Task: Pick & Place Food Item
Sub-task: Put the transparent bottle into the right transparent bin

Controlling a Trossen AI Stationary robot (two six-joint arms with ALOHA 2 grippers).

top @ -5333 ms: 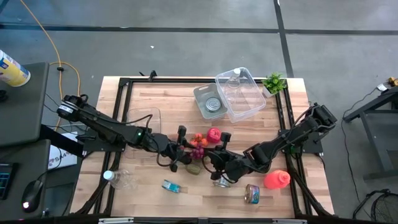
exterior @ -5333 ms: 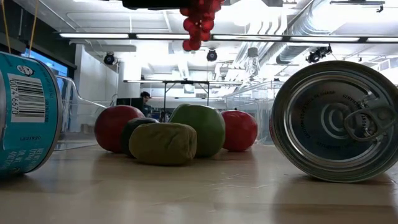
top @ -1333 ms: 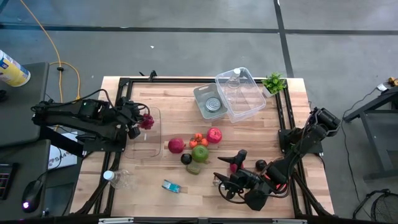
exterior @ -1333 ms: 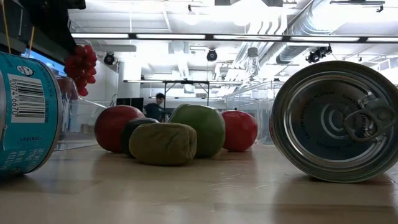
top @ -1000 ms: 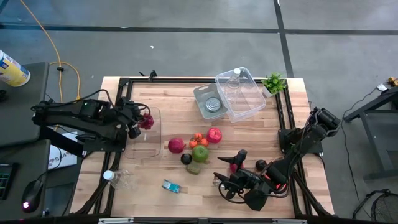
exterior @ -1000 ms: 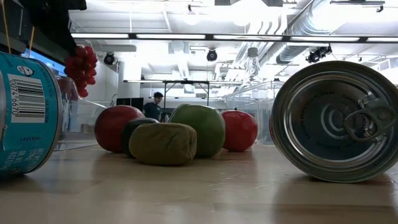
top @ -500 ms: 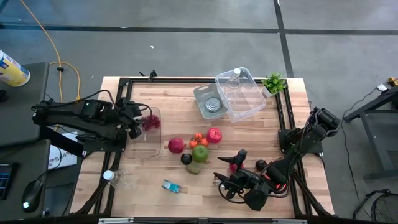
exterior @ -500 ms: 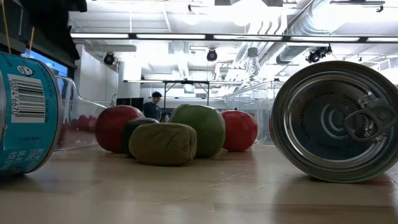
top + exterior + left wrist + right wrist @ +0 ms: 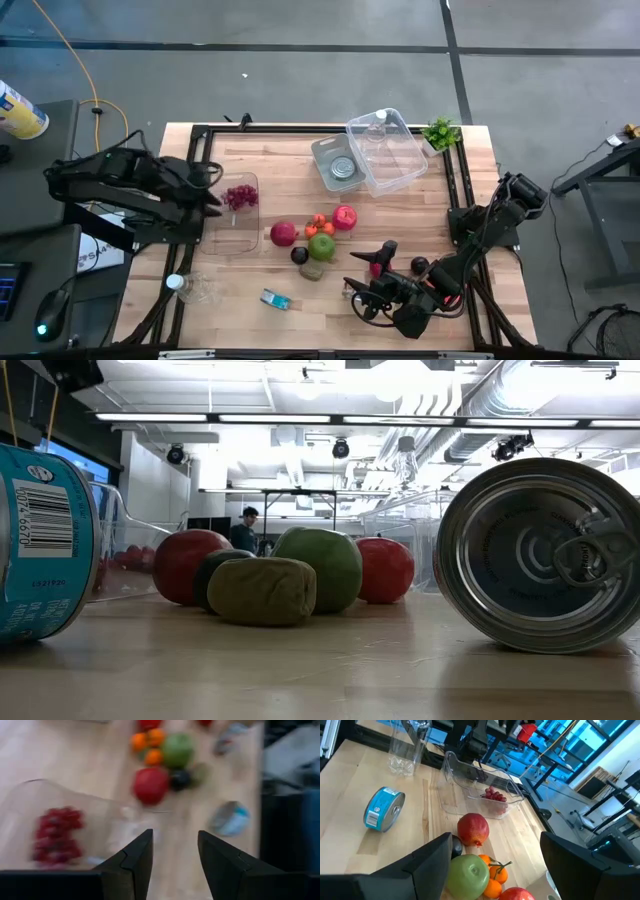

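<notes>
Grapes (image 9: 241,197) are being left lying in the clear tub (image 9: 232,235); the left claw (image 9: 207,187), fingers apart, is being held empty just beside it. Right claw (image 9: 490,865) is being kept wide apart too.

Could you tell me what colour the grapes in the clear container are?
Dark red grapes, seen best in the right wrist view.

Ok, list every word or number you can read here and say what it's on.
"0074 6670", as best it reads: printed beside the barcode on the teal can.
Small print under that barcode: too small to read.
Embossed lettering on the lid of the silver can: too small to read.
Label on the yellow container beside the table: blurred, unreadable.
</notes>
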